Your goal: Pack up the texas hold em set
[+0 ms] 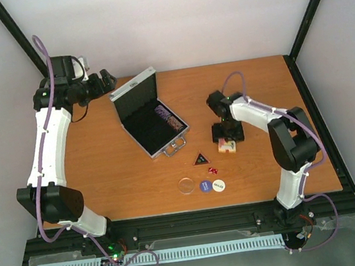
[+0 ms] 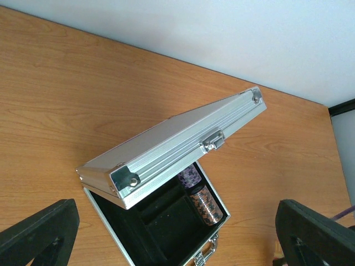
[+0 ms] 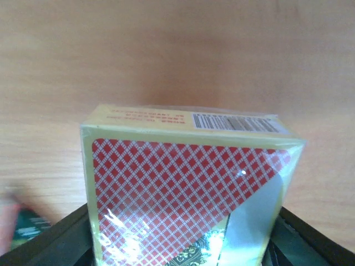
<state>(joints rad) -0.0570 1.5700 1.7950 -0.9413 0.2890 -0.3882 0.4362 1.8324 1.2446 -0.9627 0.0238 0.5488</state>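
Right wrist view: right pincer (image 3: 186,244) grips the red-diamond-patterned, cellophane-wrapped card box (image 3: 188,183) over the wooden bench (image 3: 166,55). Probably bound for the open silver aluminium case (image 1: 149,120) nearby. Left pincer (image 1: 104,82) gapes wide, empty.

silver case (image 1: 133,89), black lining (image 2: 166,221); cream card box (image 3: 188,194), red diamond lattice.

I can read no word or number from here. The card box (image 3: 188,183) carries a barcode and two lines of small red print along its upper edge, both too blurred to make out. The black triangle (image 1: 200,159), blue disc (image 1: 205,186) and white disc (image 1: 219,185) bear marks too small to read.
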